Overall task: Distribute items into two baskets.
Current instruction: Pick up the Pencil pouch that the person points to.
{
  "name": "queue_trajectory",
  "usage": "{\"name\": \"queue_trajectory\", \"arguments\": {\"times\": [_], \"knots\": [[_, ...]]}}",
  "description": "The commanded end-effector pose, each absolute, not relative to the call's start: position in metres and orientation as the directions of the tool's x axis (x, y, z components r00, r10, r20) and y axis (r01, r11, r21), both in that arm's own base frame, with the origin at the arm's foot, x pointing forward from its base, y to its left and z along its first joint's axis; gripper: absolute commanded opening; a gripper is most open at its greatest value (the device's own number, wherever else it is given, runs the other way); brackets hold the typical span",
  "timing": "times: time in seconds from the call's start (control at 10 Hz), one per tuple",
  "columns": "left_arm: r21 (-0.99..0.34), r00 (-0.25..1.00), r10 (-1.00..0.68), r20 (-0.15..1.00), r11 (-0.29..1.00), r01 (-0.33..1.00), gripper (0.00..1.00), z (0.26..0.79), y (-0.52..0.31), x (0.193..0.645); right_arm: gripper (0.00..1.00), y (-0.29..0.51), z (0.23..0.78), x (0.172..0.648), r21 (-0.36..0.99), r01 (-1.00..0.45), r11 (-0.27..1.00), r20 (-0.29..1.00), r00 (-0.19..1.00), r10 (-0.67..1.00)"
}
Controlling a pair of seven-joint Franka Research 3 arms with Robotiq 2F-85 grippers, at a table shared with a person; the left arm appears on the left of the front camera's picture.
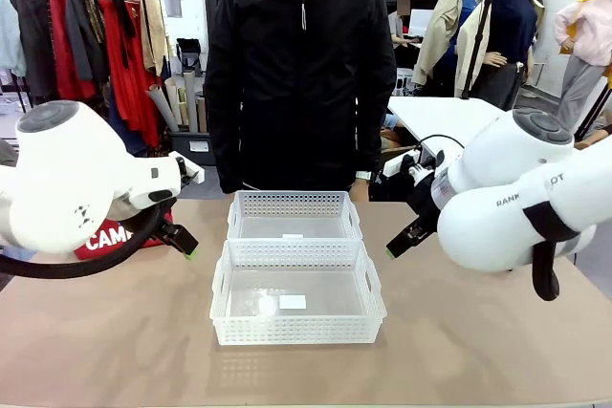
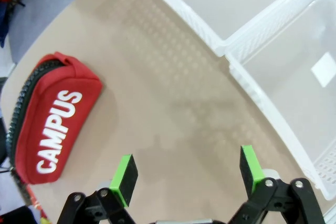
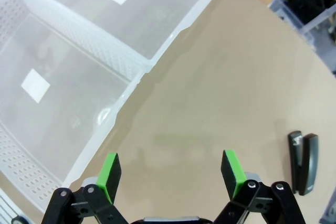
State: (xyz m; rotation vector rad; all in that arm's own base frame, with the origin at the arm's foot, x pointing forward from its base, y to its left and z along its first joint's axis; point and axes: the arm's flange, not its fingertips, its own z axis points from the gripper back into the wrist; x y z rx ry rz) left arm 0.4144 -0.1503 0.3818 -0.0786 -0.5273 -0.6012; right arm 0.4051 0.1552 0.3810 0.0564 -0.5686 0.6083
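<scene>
Above the tabletop [image 2: 173, 103], left claw [image 2: 187, 162] and right claw [image 3: 170, 162] gape wide, holding nothing.

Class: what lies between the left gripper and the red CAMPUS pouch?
Nothing but bare tabletop lies between the left gripper and the red pouch; the left wrist view shows it.

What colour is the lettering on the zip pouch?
White, on the red zip pouch; clearest in the left wrist view.
</scene>
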Motion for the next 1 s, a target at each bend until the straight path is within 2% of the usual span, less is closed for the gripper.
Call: {"name": "queue_trajectory", "arguments": {"times": [0.0,0.2,0.5,0.9], "knots": [[-0.024,0.685,-0.538,0.491,0.777,0.628,1.00,0.399,-0.123,0.441,1.00,0.126,0.405,0.423,-0.059,-0.575,0.816,0.519,0.681,0.517],[-0.136,0.728,-0.518,0.450,0.766,0.629,1.00,0.412,-0.086,0.465,1.00,0.100,0.421,0.437,0.037,-0.607,0.794,0.503,0.698,0.510],[-0.206,0.765,-0.503,0.402,0.764,0.611,1.00,0.424,-0.033,0.479,1.00,0.056,0.442,0.449,0.147,-0.591,0.793,0.525,0.726,0.443],[-0.244,0.805,-0.381,0.454,0.816,0.523,1.00,0.467,0.052,0.473,1.00,-0.018,0.464,0.444,0.268,-0.557,0.786,0.567,0.751,0.338]]}}
